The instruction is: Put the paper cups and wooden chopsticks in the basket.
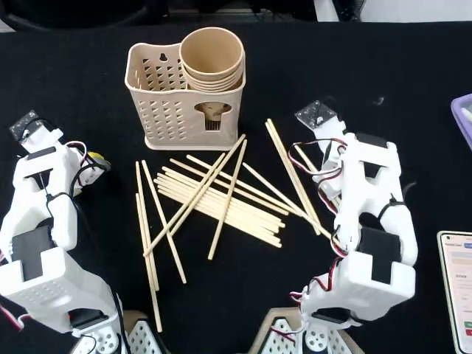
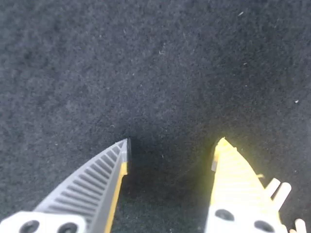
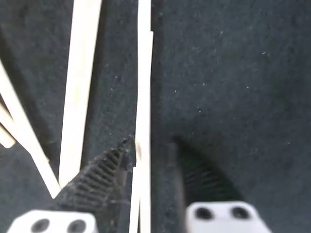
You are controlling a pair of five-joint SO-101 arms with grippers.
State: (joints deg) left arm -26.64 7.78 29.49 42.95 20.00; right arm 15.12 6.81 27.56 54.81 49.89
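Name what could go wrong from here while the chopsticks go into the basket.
1. The right gripper straddles one chopstick, and another chopstick lies close beside it; closing might pinch or drag both.
2. The pile of chopsticks is crossed and overlapping, so lifting one could scatter others.
3. The cups fill one side of the basket; a long chopstick may knock the stack or miss the free side.

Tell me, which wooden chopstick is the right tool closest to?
The pale wooden chopstick running between the right tool's open jaws; the others lie outside them.
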